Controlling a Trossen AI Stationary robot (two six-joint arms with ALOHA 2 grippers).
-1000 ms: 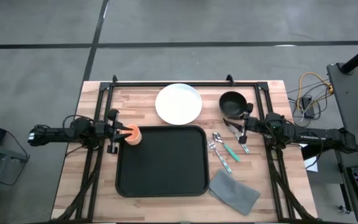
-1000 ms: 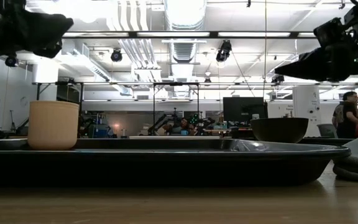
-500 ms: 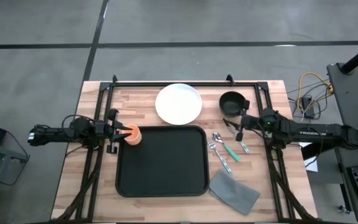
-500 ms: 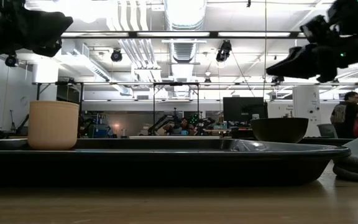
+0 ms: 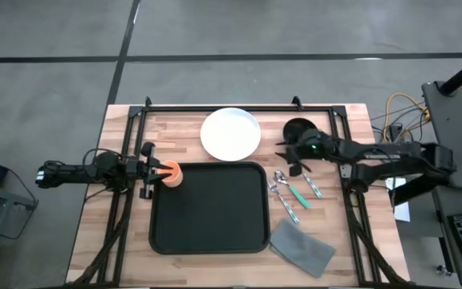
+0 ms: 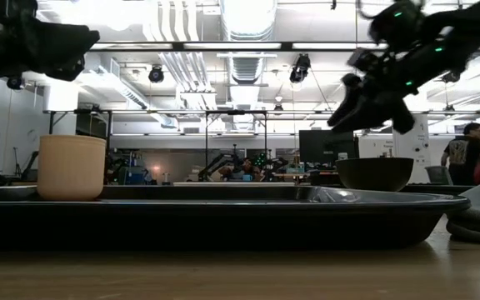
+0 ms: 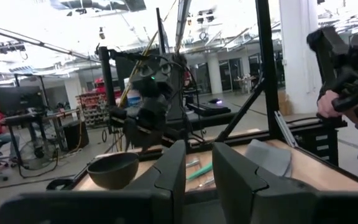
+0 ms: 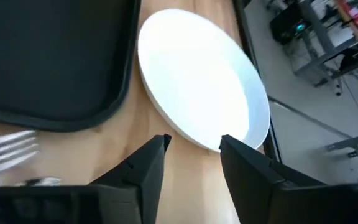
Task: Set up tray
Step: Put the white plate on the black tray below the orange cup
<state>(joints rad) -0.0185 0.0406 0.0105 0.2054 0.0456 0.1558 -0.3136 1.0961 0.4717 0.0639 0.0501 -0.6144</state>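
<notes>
Right claw (image 5: pixel 285 152), fingers parted and empty beside the white plate (image 5: pixel 230 133) behind the tray (image 5: pixel 208 207) at bench centre, may push the plate away if lowered off-edge.

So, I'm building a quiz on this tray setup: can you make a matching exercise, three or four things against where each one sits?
Things:
1. orange cup
2. white plate
3. grey cloth
4. black bowl

Places:
A. right of the white plate
B. off the tray's near right corner
C. tray's far left corner
D. just beyond the tray's far edge

Pairs: 1-C, 2-D, 3-B, 4-A
</notes>
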